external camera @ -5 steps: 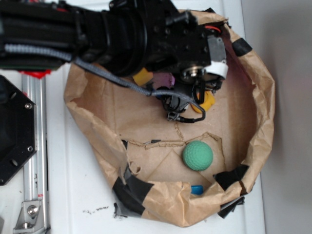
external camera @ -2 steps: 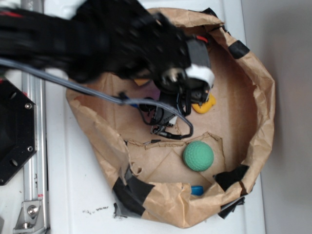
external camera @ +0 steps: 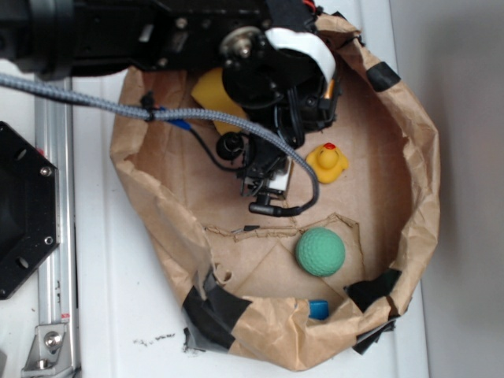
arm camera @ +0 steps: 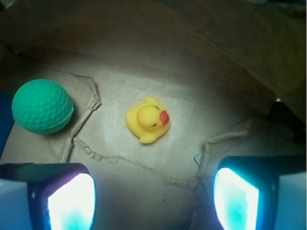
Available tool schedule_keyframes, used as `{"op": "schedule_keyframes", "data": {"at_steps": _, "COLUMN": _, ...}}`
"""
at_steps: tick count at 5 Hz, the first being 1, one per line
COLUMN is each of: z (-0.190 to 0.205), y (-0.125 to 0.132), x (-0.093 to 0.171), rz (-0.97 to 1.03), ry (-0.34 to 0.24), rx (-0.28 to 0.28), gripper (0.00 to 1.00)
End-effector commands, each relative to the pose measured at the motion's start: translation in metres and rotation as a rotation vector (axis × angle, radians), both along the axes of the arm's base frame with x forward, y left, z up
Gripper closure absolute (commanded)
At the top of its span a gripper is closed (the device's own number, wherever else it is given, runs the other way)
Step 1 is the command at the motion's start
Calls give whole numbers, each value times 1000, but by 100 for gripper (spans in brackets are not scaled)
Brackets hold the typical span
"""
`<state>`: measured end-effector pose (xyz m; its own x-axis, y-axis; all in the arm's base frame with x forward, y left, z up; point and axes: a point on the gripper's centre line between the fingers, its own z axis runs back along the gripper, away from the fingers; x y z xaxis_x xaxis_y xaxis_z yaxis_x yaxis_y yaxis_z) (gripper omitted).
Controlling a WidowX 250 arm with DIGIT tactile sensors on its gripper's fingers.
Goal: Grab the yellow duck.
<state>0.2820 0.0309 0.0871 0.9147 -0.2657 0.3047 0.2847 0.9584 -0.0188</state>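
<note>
Uncovered now that the arm has swung back, small yellow rubber duck sits free on the crumpled brown paper tray, dimpled green ball near. Tool open, empty, short of it. Advance, straddle duck, descend, then close.

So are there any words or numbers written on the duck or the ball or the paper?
None can be read.
The yellow duck: only a red beak, no writing.
The green ball: dimples, no letters.
The brown paper: plain, with black tape.
The dark marks on the white table: too small to read.
</note>
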Motion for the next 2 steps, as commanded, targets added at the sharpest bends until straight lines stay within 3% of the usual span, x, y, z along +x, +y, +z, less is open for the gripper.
{"op": "schedule_keyframes", "data": {"at_steps": 1, "z": -11, "y": -3, "x": 35, "rz": 69, "ry": -60, "rx": 82, "gripper": 0}}
{"op": "schedule_keyframes", "data": {"at_steps": 2, "z": -34, "y": 4, "x": 45, "rz": 74, "ry": -10, "rx": 96, "gripper": 0}}
